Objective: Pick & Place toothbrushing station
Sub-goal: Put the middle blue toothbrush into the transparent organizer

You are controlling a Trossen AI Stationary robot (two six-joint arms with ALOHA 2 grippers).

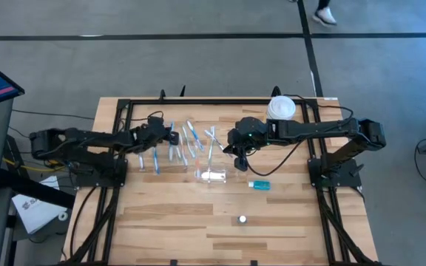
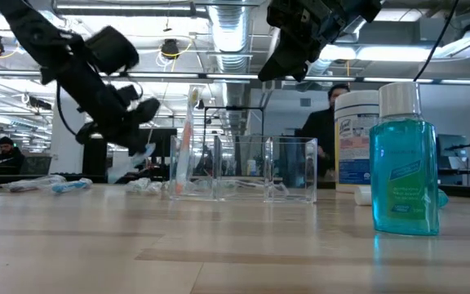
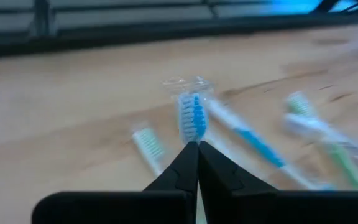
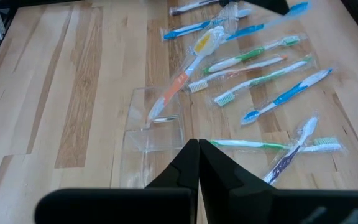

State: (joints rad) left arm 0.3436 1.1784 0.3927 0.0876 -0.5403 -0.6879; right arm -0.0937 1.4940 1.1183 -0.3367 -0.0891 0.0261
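A blue toothbrush (image 3: 192, 117) is clamped in the left gripper (image 1: 170, 137), left of frame centre. The right gripper (image 1: 239, 157), fingers clenched and empty, is held above the clear holder (image 1: 211, 176), where an orange toothbrush (image 4: 180, 74) leans.

The robot has two long, thin arms, and both are dark, almost black. Each arm is made of straight tubes joined by round, chunky joints. Black cables loop along the arms and hang off them near the bases. Each arm stands on a black metal frame at the side.

The left gripper (image 3: 197, 149) ends in two dark fingers that get narrow like a beak, and behind them sits a wide, flat black bar. The right gripper (image 4: 198, 146) looks just the same: two pointed black fingers with a broad black bar behind. A tiny green light glows on the right arm's wrist (image 1: 247, 135), just behind its gripper.
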